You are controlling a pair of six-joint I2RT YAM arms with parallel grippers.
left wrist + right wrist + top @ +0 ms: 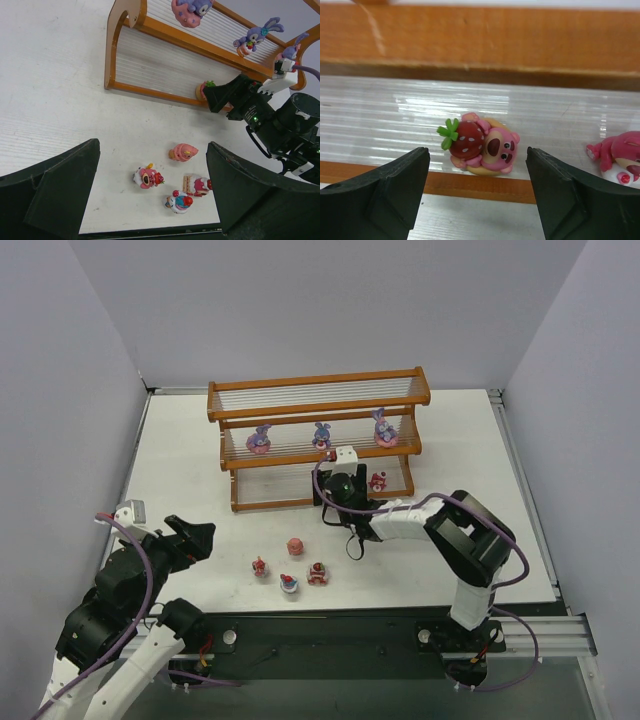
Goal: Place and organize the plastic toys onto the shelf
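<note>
The orange-brown wooden shelf (318, 382) with pale rod tiers carries three purple bunny figurines (322, 435) on its middle tier; on its bottom tier lie a pink strawberry-hugging bear figurine (481, 143) and a second pink bear figurine (619, 159). The right gripper (476, 170) gapes wide just before the strawberry bear, holding nothing; the left gripper (152, 150) hangs wide open, empty, to the left of four small pink-and-red figurines (183, 151) on the white table (180, 470).

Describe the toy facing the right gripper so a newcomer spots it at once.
On the wooden shelf, find the lowest tier. At its front edge, before the open right gripper, lies a pink bear toy; unlike the pink toy to its right, it hugs a red strawberry.
</note>
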